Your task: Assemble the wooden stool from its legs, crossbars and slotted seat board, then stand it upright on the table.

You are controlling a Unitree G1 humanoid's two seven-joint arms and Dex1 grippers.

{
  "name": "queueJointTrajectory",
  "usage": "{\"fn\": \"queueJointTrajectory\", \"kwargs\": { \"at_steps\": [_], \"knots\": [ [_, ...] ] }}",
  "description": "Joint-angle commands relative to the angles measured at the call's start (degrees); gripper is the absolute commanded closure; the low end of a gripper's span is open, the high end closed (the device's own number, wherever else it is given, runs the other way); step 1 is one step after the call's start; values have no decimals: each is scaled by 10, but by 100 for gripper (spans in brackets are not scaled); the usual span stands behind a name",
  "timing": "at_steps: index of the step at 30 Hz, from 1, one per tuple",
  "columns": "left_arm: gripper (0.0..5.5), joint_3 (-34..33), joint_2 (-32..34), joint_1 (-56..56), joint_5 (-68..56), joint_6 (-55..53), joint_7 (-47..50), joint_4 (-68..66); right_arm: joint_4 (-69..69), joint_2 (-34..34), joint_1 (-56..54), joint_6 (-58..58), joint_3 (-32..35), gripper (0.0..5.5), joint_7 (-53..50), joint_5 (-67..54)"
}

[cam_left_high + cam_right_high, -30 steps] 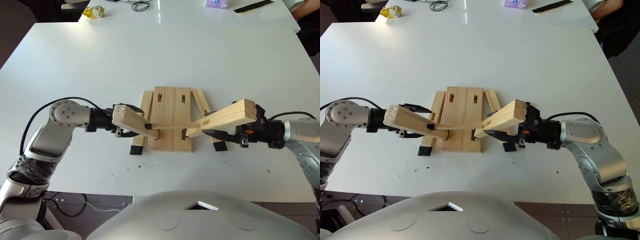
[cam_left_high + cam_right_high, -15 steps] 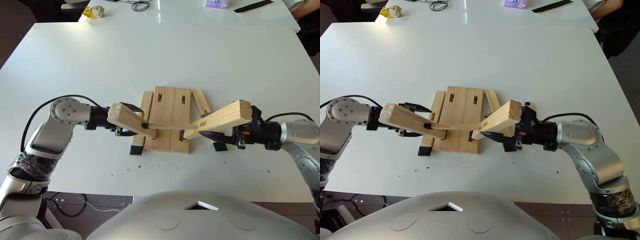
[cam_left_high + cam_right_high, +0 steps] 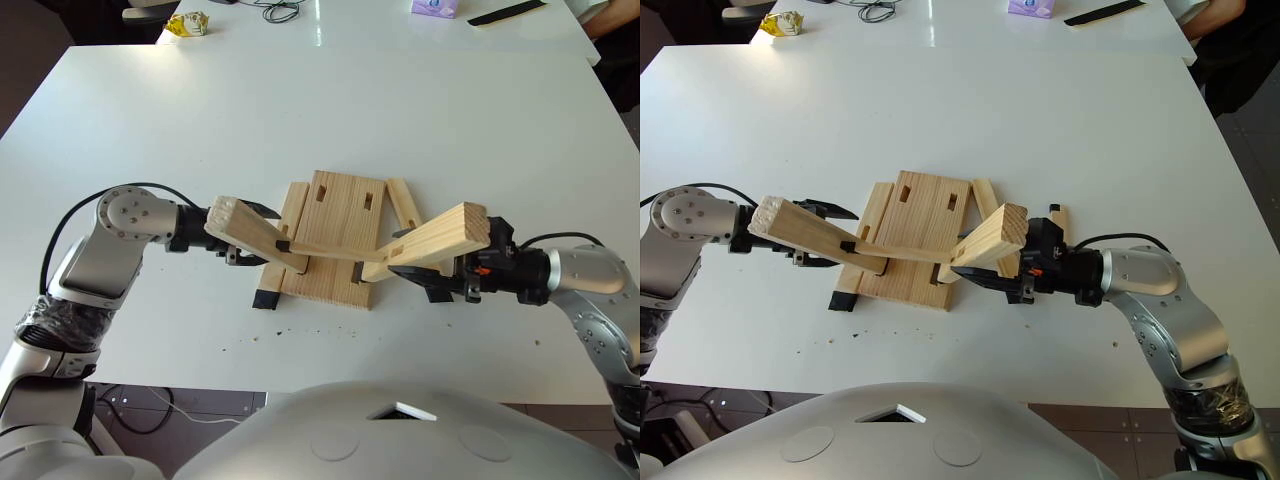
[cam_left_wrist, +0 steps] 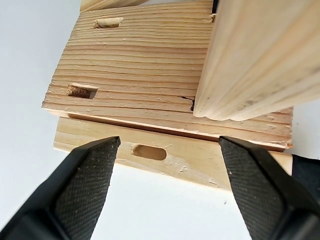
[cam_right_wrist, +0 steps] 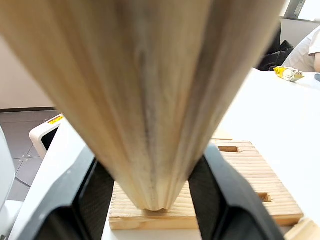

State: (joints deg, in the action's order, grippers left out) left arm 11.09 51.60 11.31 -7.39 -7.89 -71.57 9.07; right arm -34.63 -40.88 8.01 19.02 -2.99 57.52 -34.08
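Note:
The slotted seat board (image 3: 338,215) lies flat on the white table (image 3: 330,110), slightly askew. Above its near end, two wooden legs joined by a thin crossbar (image 3: 335,250) are held off the table. My left gripper (image 3: 254,238) is part open at the left leg (image 3: 240,228). My right gripper (image 3: 432,258) is shut on the right leg (image 3: 435,240), which sits clamped between the fingers (image 5: 95,192) in the right wrist view. Two more legs lie beside the board, one on its left (image 3: 291,212) and one on its right (image 3: 402,203).
Wood crumbs (image 3: 268,336) dot the table near its front edge. Far back lie a yellow packet (image 3: 188,23), cables (image 3: 280,10), a purple box (image 3: 435,8) and a black strip (image 3: 505,14). Wide bare table stretches beyond the board.
My right arm has carried the joined legs and crossbar a little to the left. The seat board's near end has slid left with them, turning the board slightly.

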Motion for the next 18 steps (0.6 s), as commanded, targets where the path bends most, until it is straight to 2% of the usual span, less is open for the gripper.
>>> {"fn": "queueJointTrajectory", "kwargs": {
  "at_steps": [1,7,18],
  "knots": [
    [182,15,-7,21,2,18,-14,1,8,15,26,-3,-24,346,-10,12],
    [182,18,-9,37,9,31,-23,-27,-11,42,13,7,-12,346,-44,-20],
    [182,29,-10,66,33,83,-33,-108,-38,51,14,12,-12,346,-68,-25]
  ]
}}
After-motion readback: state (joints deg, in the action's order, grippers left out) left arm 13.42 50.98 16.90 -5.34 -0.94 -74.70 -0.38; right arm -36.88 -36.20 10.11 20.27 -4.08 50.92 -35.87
